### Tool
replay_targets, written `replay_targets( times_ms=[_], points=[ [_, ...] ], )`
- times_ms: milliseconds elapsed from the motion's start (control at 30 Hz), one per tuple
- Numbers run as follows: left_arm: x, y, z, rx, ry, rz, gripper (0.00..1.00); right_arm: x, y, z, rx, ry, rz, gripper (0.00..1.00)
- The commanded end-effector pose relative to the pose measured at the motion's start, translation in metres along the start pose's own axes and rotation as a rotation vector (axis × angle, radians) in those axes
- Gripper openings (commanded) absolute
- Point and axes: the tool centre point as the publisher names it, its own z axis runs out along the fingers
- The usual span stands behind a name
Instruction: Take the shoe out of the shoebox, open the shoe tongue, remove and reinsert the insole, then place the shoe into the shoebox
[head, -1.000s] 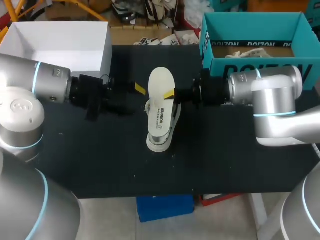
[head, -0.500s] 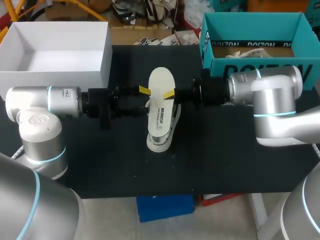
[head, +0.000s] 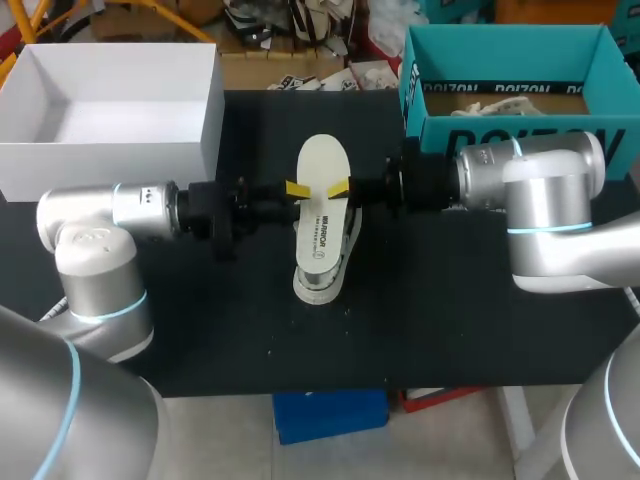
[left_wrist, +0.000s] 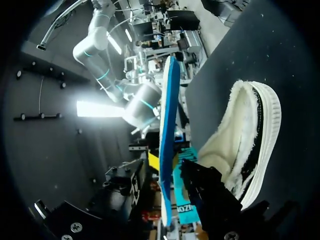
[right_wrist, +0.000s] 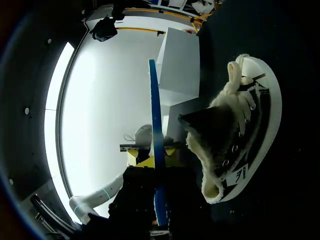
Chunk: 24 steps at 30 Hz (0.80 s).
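A black table (head: 200, 330) had bare room from 4 to 8 o'clock, down to its near edge. The left arm (head: 100, 215) came in level from 9 o'clock and the right arm (head: 540, 190) from 3 o'clock, both wrists horizontal, meeting at centre. A white box (head: 110, 100) sat at 10 o'clock and a teal box (head: 510, 60) at 2 o'clock, on the far edge. The shoe (head: 325, 262) lay mid-table, long axis 12 to 6, well apart from the white box. The insole (head: 323, 180) hung flat just over it on the same axis, broad end toward 12. The right gripper (head: 340, 188) pinched the insole's 3 o'clock edge. The left gripper (head: 295, 189) was at the 9 o'clock edge, its fingers (left_wrist: 200, 182) spread either side of the insole.
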Motion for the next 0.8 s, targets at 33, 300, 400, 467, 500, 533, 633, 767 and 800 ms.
replay_targets(
  times_ms=[33, 300, 400, 467, 500, 533, 633, 767, 800],
  points=[
    [0.002, 0.004, 0.006, 0.012, 0.002, 0.0, 0.43, 0.001, -0.001, 0.0, -0.001, -0.004, 0.001, 0.0],
    [0.003, 0.002, 0.012, 0.034, 0.014, 0.0, 0.33, 0.001, -0.001, 0.0, -0.001, -0.004, 0.001, 0.0],
    [0.005, 0.0, 0.014, 0.04, 0.018, -0.006, 0.29, 0.001, -0.001, 0.0, -0.001, -0.004, 0.001, 0.0],
    [0.006, -0.003, 0.016, 0.047, 0.022, -0.006, 0.22, 0.001, -0.001, 0.0, -0.001, -0.004, 0.001, 0.0],
    [0.006, -0.003, 0.016, 0.048, 0.022, -0.007, 0.17, 0.001, -0.001, 0.0, -0.001, -0.004, 0.001, 0.0],
    [0.006, -0.004, 0.016, 0.049, 0.023, -0.008, 0.11, 0.001, -0.001, 0.0, -0.001, -0.004, 0.001, 0.0],
    [0.008, -0.004, 0.018, 0.05, 0.028, -0.013, 0.0, 0.001, -0.001, 0.0, -0.001, -0.004, 0.001, 0.0],
    [0.008, -0.004, 0.018, 0.05, 0.033, -0.015, 0.0, 0.001, -0.001, 0.0, -0.001, -0.004, 0.001, 0.0],
    [0.008, -0.004, 0.019, 0.05, 0.035, -0.015, 0.0, 0.001, -0.001, 0.0, -0.001, -0.004, 0.001, 0.0]
  ],
)
